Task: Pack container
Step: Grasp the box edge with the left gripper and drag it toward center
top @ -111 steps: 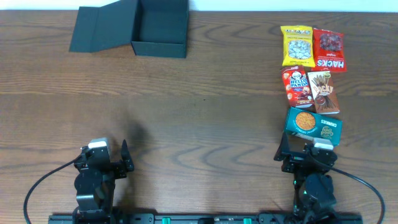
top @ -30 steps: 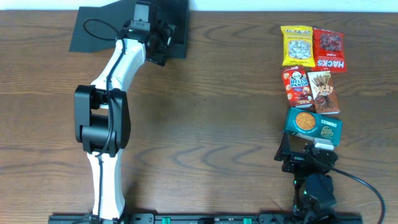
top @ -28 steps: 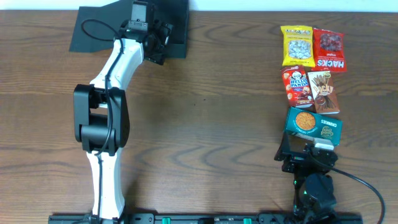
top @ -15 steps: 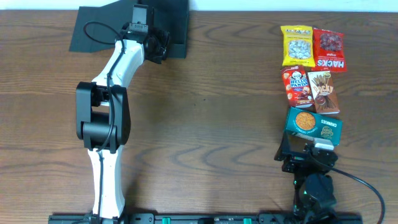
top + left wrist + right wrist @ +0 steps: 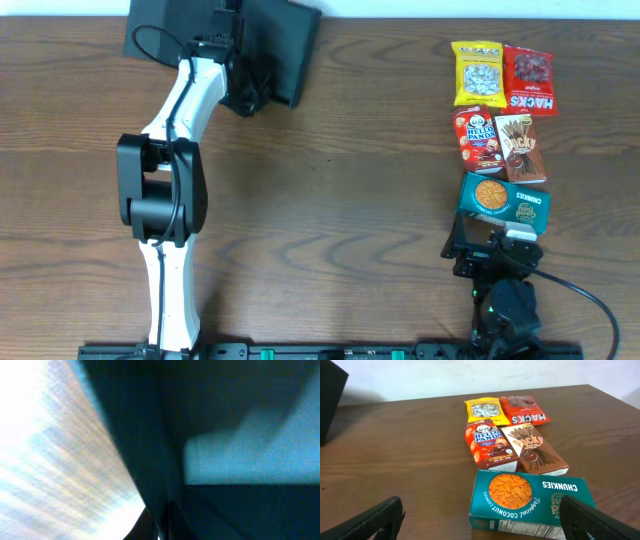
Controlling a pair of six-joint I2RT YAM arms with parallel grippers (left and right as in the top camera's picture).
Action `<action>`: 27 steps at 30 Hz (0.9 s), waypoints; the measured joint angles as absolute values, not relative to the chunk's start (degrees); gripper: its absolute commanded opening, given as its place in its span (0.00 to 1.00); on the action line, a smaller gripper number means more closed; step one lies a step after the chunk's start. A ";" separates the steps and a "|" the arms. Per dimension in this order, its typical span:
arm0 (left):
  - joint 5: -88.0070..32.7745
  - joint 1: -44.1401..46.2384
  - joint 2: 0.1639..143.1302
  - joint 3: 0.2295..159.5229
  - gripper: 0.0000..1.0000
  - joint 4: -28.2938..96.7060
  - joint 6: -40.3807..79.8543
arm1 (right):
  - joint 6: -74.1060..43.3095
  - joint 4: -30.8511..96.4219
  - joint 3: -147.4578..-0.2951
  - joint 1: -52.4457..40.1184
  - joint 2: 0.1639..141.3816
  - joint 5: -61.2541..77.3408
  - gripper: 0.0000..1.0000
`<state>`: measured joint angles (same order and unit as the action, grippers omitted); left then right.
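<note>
- The teal cookie box [image 5: 505,200], its face printed with a round biscuit, lies on the wooden table [image 5: 330,200] and serves as the marker here.
- Far to the left of the cookie box and well beyond it, at the table's far edge, is the container [image 5: 275,45], a dark matte box that looks slewed at an angle from above.
- The left arm [image 5: 160,200] stretches the length of the table to the container, and the left fingers [image 5: 243,90] sit at the container's near edge.
- The left wrist view is a blur of dark teal card with a strip of wood grain, but those fingers are clenched.
- Just on the near side of the cookie box, the right fingers [image 5: 490,243] are spread wide and hold nothing.
- Just beyond the cookie box stand a Hello Panda box [image 5: 479,138] and a Pocky box [image 5: 520,148], side by side.
- Farther beyond lie a yellow packet [image 5: 477,72] and a red Hacks packet [image 5: 529,80], also side by side.
</note>
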<state>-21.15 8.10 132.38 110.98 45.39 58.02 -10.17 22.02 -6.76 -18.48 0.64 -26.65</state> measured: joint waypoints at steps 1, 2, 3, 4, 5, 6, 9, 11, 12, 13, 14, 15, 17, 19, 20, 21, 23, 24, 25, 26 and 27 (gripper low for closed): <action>-21.28 8.10 132.35 111.55 0.06 47.53 56.51 | -10.20 22.02 -6.76 -18.48 0.64 -26.65 0.99; -21.50 8.14 132.33 112.09 0.06 49.76 55.09 | -10.17 22.00 -6.76 -18.48 0.64 -26.63 0.99; -21.47 8.29 132.33 112.81 0.05 52.18 53.56 | -10.20 22.02 -6.76 -18.48 0.64 -26.63 0.99; -21.43 8.45 132.33 113.43 0.05 54.00 52.21 | -10.20 22.02 -6.76 -18.48 0.64 -26.63 0.99; -21.43 8.64 132.31 113.89 0.06 55.57 50.72 | -10.17 22.00 -6.76 -18.48 0.64 -26.63 0.99; -21.10 8.86 132.27 114.41 0.06 57.06 49.36 | -10.17 22.02 -6.76 -18.48 0.64 -26.63 0.99; -18.35 9.85 131.57 115.11 0.06 61.84 45.39 | -10.17 22.02 -6.76 -18.48 0.64 -26.63 0.99; -15.55 10.85 130.37 115.09 0.05 65.36 42.11 | -10.17 22.00 -6.76 -18.48 0.64 -26.63 0.99; -14.15 11.44 129.49 115.09 0.06 66.72 40.38 | -10.17 22.02 -6.76 -18.48 0.64 -26.63 0.99; -12.69 12.05 128.44 115.09 0.06 68.29 38.79 | -10.20 22.00 -6.76 -18.48 0.67 -26.63 0.99; -11.00 12.84 127.02 115.09 0.06 70.17 37.08 | -10.17 22.02 -6.76 -18.48 0.67 -26.65 0.99; -9.47 13.72 125.38 115.09 0.06 71.72 35.42 | -10.20 22.00 -6.76 -18.48 0.64 -26.63 0.99; -7.09 15.44 122.32 115.11 0.06 73.89 32.27 | -10.17 22.02 -6.76 -18.48 0.64 -26.65 0.99; -5.26 17.37 119.57 115.13 0.06 76.20 29.12 | -10.17 22.00 -6.76 -18.48 0.64 -26.63 0.99; -4.32 18.90 118.06 115.28 0.06 77.80 26.85 | -10.17 22.02 -6.76 -18.48 0.64 -26.63 0.99; -3.79 19.97 117.45 115.44 0.06 78.98 25.54 | -10.17 22.00 -6.76 -18.48 0.64 -26.63 0.99; -2.83 21.82 117.10 115.42 0.06 80.18 23.68 | -10.20 22.02 -6.76 -18.48 0.64 -26.63 0.99; -2.44 22.57 117.10 115.22 0.06 80.05 23.03 | -10.17 22.02 -6.76 -18.48 0.64 -26.63 0.99; -2.15 23.22 117.10 114.58 0.06 79.46 22.41 | -10.20 22.02 -6.76 -18.48 0.67 -26.63 0.99; -2.00 23.66 117.10 113.62 0.06 78.85 22.04 | -10.17 22.02 -6.76 -18.48 0.67 -26.63 0.99; -1.85 24.01 117.10 112.42 0.06 78.46 21.76 | -10.20 22.02 -6.76 -18.48 0.67 -26.63 0.99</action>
